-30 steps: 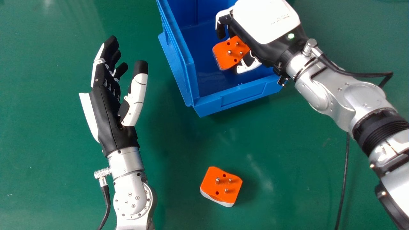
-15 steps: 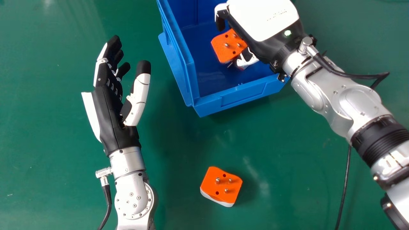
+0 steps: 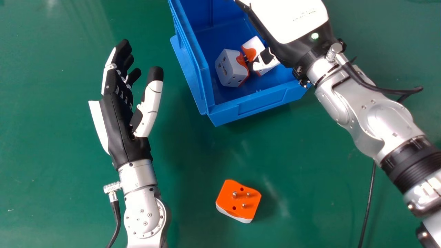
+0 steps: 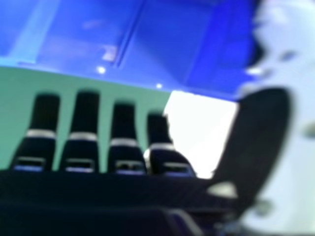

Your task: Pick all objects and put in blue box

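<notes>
Over the right part of the blue box [image 3: 263, 102] is my right hand [image 3: 287, 24], its thumb low beside the adapters. In the right hand view, my right hand [image 4: 84, 123] has straight fingers. One white and orange adapter [image 3: 228, 70] lies in the box, tipped on its side with its socket face showing. Another adapter [image 3: 253, 44] is close beside it, partly hidden by the thumb. A third adapter [image 3: 238, 199] rests on the table in front of the box, orange pin side up. Left of the box, my left hand [image 3: 119, 127] is open, holding nothing.
The box's tall left wall [image 3: 193, 57] stands between my left hand and the adapters inside. A black cable [image 3: 368, 210] runs along the green table [image 3: 310, 165] at the right, below the right forearm.
The adapter that was in my right hand has dropped into the box and tipped over. The right hand's fingers have opened away from it, uncovering the other adapter. My left hand has barely moved.
</notes>
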